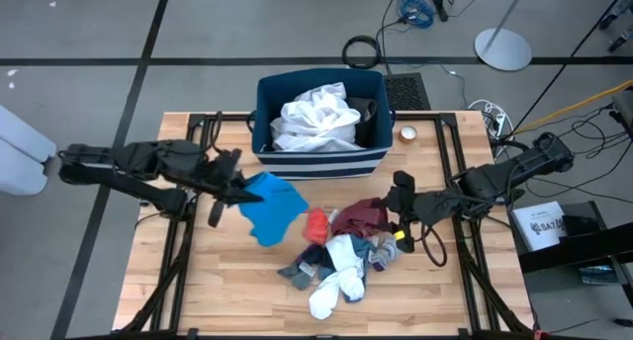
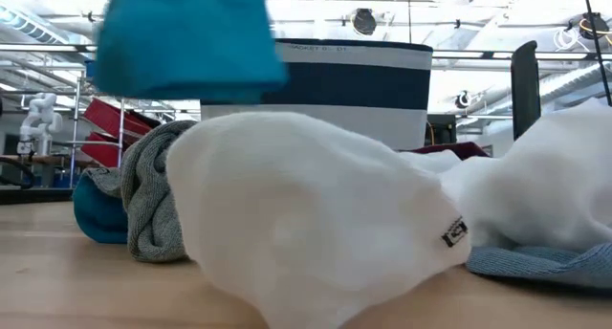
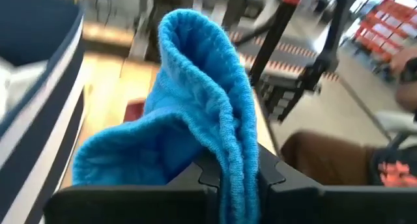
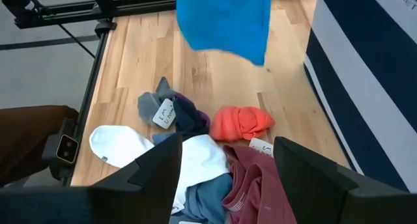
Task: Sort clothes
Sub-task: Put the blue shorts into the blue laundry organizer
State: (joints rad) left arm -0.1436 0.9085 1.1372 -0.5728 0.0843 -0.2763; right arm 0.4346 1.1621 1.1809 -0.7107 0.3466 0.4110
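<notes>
The left claw (image 1: pixel 240 189), left of centre in the high view, is clamped on the blue cloth (image 1: pixel 272 208), which hangs limp: light, soft, best pinched at a bunched fold. The right claw (image 1: pixel 400 204), right of centre, stands apart over the pile, holding nothing. On the bench (image 1: pixel 198 281) I count one maroon piece (image 1: pixel 361 216), one orange piece (image 1: pixel 316 224) and at least two white socks (image 1: pixel 336 281). One bin (image 1: pixel 318 160) at upper centre holds white cloth (image 1: pixel 316 118).
</notes>
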